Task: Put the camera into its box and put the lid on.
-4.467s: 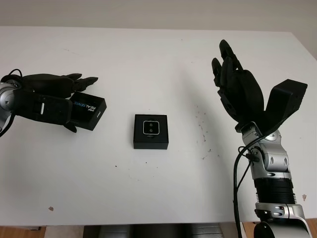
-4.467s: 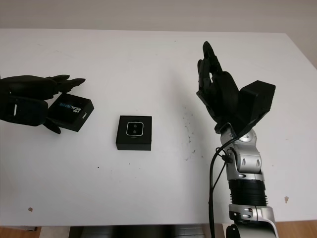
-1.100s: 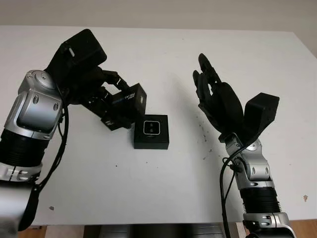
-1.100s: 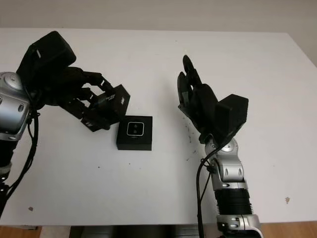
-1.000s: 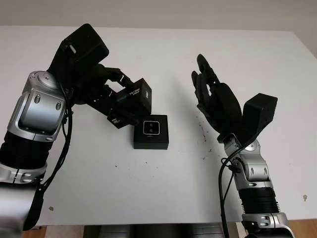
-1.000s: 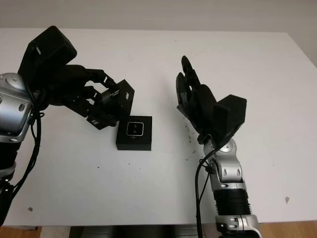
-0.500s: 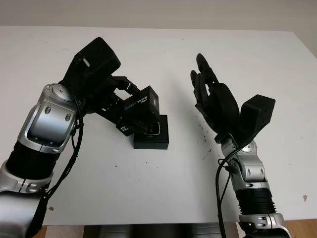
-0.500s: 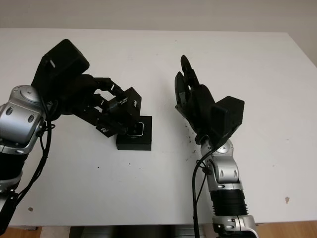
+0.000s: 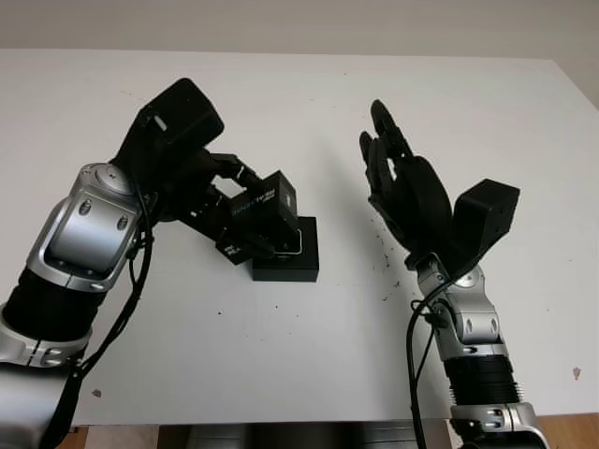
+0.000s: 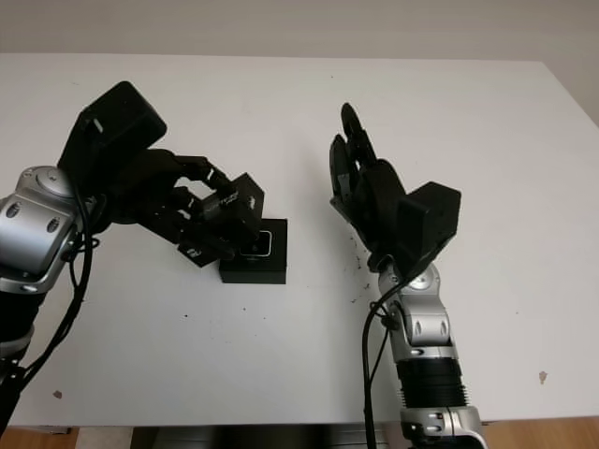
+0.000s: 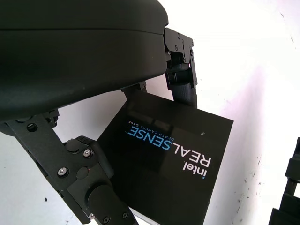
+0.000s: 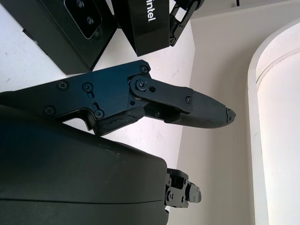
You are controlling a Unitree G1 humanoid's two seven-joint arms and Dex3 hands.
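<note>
Camera (image 10: 258, 243): sits in the box, lens face up, partly covered by the lid above it.
Box (image 9: 292, 265): black, open, on the white table (image 9: 309, 355) near its middle.
Lid (image 9: 263, 210): black, printed "intel REALSENSE", held tilted in the air over the box's left part; its lower edge is close to the box, and I cannot tell whether they touch.
Left hand (image 9: 220, 201): fingers curled around the lid, gripping it from opposite edges; it reaches in from the left, above the table, just left of the box.
Lid in the left wrist view (image 11: 173, 159): printed top faces the wrist camera, fingers (image 11: 180, 70) pressing its edges.
Right hand (image 9: 412, 192): open, holding nothing, raised above the table right of the box, palm turned toward it, well apart from box and lid.
</note>
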